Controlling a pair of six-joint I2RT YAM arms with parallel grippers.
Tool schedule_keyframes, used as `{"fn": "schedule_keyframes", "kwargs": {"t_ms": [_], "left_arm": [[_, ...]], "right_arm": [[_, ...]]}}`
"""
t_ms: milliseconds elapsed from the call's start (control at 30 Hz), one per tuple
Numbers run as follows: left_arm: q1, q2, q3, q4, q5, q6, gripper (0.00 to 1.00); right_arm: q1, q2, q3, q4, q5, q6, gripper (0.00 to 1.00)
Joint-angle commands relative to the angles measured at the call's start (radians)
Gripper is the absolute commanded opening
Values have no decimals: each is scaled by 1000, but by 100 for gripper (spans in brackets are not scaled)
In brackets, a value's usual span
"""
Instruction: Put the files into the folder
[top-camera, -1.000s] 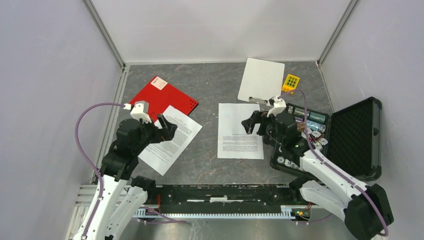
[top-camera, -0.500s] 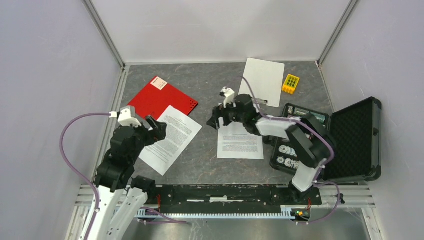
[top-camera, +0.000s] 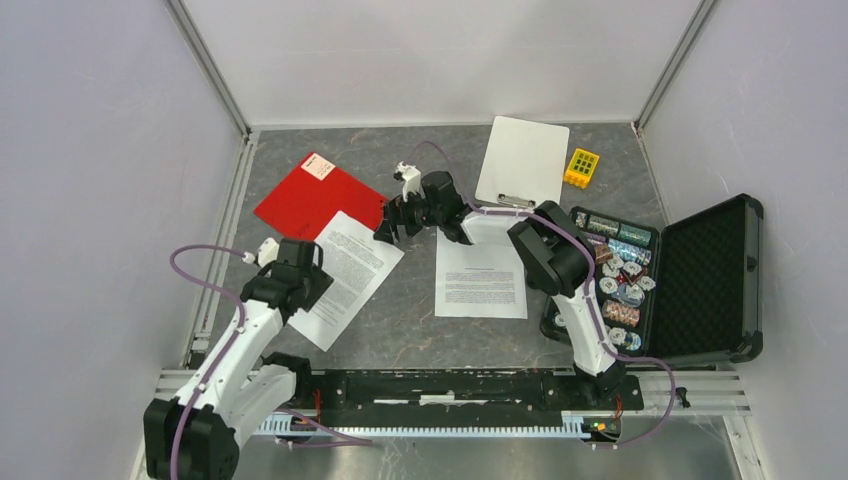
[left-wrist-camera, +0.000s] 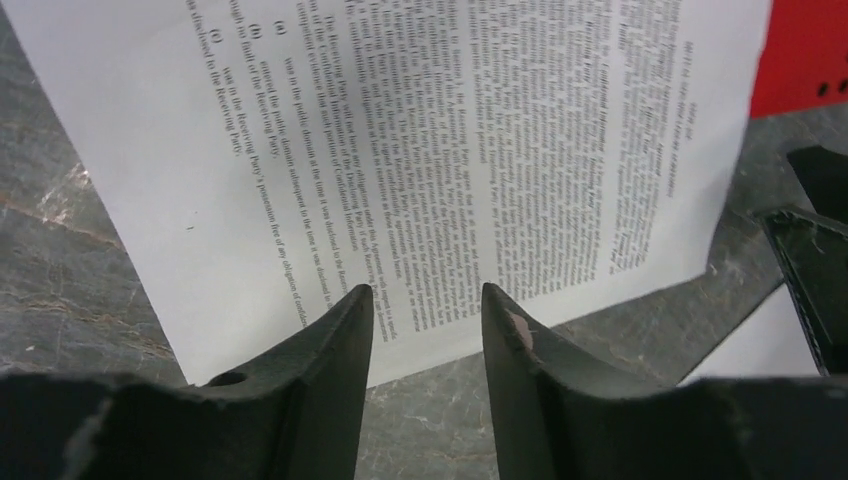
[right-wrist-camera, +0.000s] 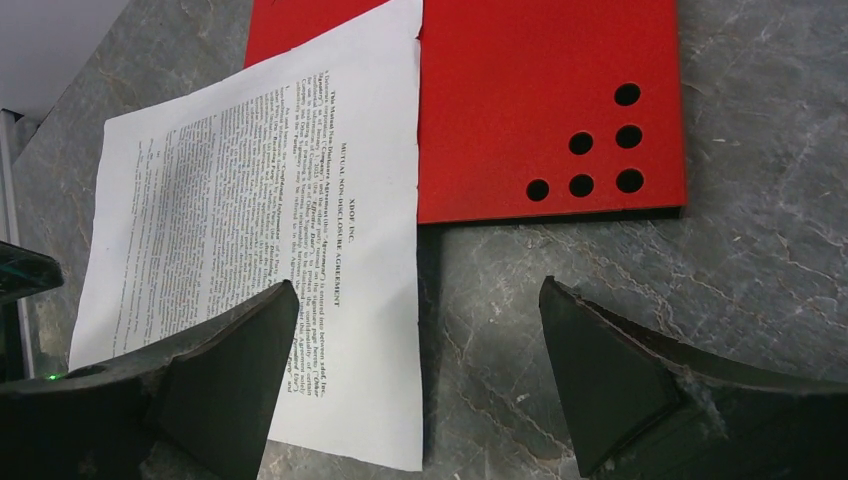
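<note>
The red folder (top-camera: 318, 195) lies shut at the back left, and a cluster of punched holes shows on it (right-wrist-camera: 540, 100) in the right wrist view. One of the files, a printed sheet (top-camera: 345, 272), overlaps its near corner. A second sheet (top-camera: 480, 275) lies flat mid-table. My left gripper (top-camera: 315, 285) hangs low over the first sheet's near edge (left-wrist-camera: 400, 150). Its jaws (left-wrist-camera: 427, 292) stand partly open, with the sheet's edge showing between them. My right gripper (top-camera: 388, 228) is open wide (right-wrist-camera: 418, 290), straddling that sheet's far corner (right-wrist-camera: 250, 230) just short of the folder's edge.
A blank white clipboard (top-camera: 522, 160) and a small yellow block (top-camera: 582, 167) sit at the back right. An open black case (top-camera: 710, 270) with a tray of small parts (top-camera: 610, 290) stands on the right. Metal frame rails border the table.
The right arm swung left, from over the middle sheet to the folder's near corner. The left gripper pulled back to the sheet's near edge and its jaws narrowed.
</note>
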Motion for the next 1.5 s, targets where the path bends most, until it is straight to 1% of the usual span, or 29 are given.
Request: {"fn": "schedule_keyframes", "kwargs": {"t_ms": [0, 233, 467, 667, 767, 933, 967, 1033, 1100, 1167, 1300, 1333, 1400, 1467], "left_arm": [[12, 48, -32, 9, -102, -174, 48], [19, 89, -98, 46, -124, -233, 42], [22, 133, -142, 89, -113, -262, 38], [22, 186, -158, 112, -95, -262, 37], [23, 199, -164, 120, -92, -266, 36], [22, 199, -163, 123, -103, -263, 34], [22, 200, -163, 123, -104, -262, 33], [22, 196, -163, 124, -105, -261, 32], [21, 194, -163, 126, -102, -257, 31], [21, 190, -163, 133, -97, -251, 30], [21, 185, -151, 167, -68, -205, 30], [21, 179, -148, 184, -57, -177, 31], [21, 163, -141, 238, -19, -101, 39], [21, 140, -129, 309, 41, 24, 51]], "right_arm": [[-3, 43, 72, -4, -46, 16, 98], [12, 97, 120, -9, -78, 38, 98], [34, 108, 117, -26, -91, 43, 98], [35, 88, 68, 0, -165, 58, 98], [35, 87, 66, 11, -207, 69, 95], [32, 50, 33, 105, -275, 119, 83], [31, 41, 30, 115, -282, 126, 79], [29, 24, 30, 119, -276, 129, 68], [19, 3, 25, 113, -260, 130, 53], [9, -20, 9, 115, -242, 128, 41], [-13, -59, -23, 68, -208, 59, 19], [-17, -66, -30, 45, -203, 38, 14], [-26, -85, -51, 18, -202, -8, 7], [-34, -112, -79, -1, -204, -61, 0]]}}
